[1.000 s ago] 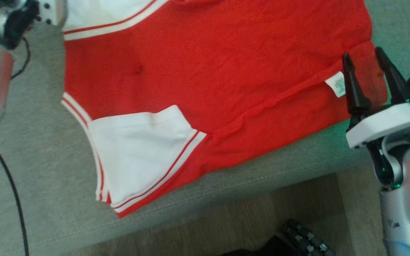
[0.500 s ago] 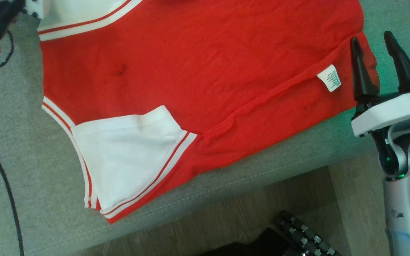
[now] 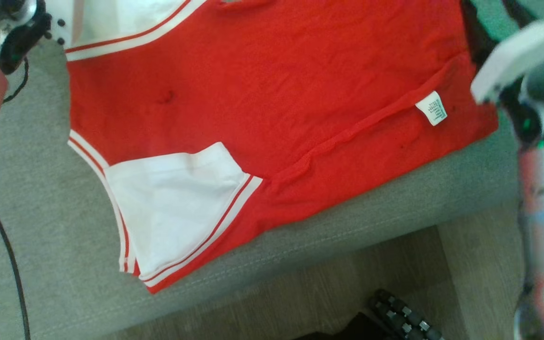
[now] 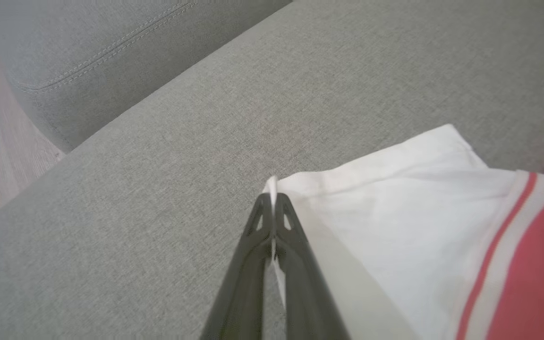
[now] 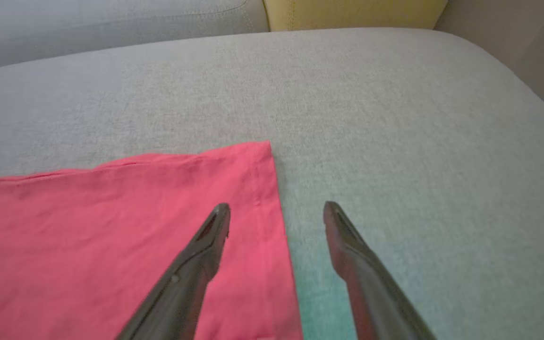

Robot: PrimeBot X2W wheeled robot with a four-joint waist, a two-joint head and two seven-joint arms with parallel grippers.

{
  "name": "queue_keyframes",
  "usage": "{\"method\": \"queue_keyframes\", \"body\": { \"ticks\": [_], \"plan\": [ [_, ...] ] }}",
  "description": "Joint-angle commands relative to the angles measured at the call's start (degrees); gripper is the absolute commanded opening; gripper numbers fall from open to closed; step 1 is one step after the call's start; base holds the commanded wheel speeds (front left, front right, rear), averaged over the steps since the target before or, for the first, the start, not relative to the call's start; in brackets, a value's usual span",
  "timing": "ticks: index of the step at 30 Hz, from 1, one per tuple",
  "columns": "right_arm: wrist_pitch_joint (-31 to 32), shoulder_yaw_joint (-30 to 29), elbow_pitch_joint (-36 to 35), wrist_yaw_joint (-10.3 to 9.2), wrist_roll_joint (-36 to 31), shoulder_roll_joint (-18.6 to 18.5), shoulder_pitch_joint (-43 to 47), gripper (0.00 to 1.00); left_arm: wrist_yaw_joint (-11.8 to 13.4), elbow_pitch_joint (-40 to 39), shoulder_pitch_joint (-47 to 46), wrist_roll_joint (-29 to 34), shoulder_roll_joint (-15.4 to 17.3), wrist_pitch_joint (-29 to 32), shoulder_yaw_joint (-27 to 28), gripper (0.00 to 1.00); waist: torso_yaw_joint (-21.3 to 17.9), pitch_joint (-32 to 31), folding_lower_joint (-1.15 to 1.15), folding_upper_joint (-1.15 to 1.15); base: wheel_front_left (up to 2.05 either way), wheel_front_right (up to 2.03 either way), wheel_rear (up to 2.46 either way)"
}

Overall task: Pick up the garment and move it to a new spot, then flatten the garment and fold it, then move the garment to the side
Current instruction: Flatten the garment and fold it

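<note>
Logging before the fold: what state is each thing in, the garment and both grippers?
garment: spread out on the sofa cushion, lightly creased.
left gripper: shut on the edge of the white sleeve.
right gripper: open, one finger over the red cloth, the other over the cushion.
care label: exposed, lying flat on the red cloth.

A small white label (image 3: 431, 107) lies on the red garment (image 3: 276, 85), just beside a raised seam near its right edge; it bears rows of fine print, too small and blurred to read.
</note>
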Motion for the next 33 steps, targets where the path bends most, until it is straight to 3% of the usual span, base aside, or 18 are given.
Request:
{"method": "queue_keyframes", "body": {
  "ticks": [1,10,27,29,33],
  "plan": [
    [3.21,1.73,2.37,-0.02,-1.51,-1.84,-4.92,1.0,0.07,-2.22,-2.71,-1.38,2.79,-0.67,0.35,0.0,0.67,-0.57,-0.01,0.0,0.0,0.0,0.0],
    [13.84,6.46,19.84,-0.02,-4.37,-4.1,-19.91,1.0,0.07,-5.22,-4.94,-5.72,4.25,-1.91,-6.0,0.0,3.09,-0.86,-0.01,0.0,0.0,0.0,0.0],
    [12.13,5.93,35.31,-0.02,-8.55,-6.34,-31.24,1.0,0.07,-7.15,-9.37,-9.51,4.47,-3.55,-13.66,0.0,7.03,0.38,-0.01,0.0,0.0,0.0,0.0],
    [11.3,5.81,36.46,-0.02,-8.91,-6.53,-32.15,0.84,0.07,-7.31,-9.7,-10.01,4.46,-3.77,-14.39,0.0,7.39,0.56,-0.01,0.0,0.0,0.0,0.0],
    [9.8,5.86,38.65,-0.02,-9.56,-6.68,-33.54,0.15,0.07,-7.39,-10.28,-10.85,4.58,-4.25,-15.73,0.0,7.77,0.78,-0.01,0.0,0.0,0.0,0.0]
  ]
}}
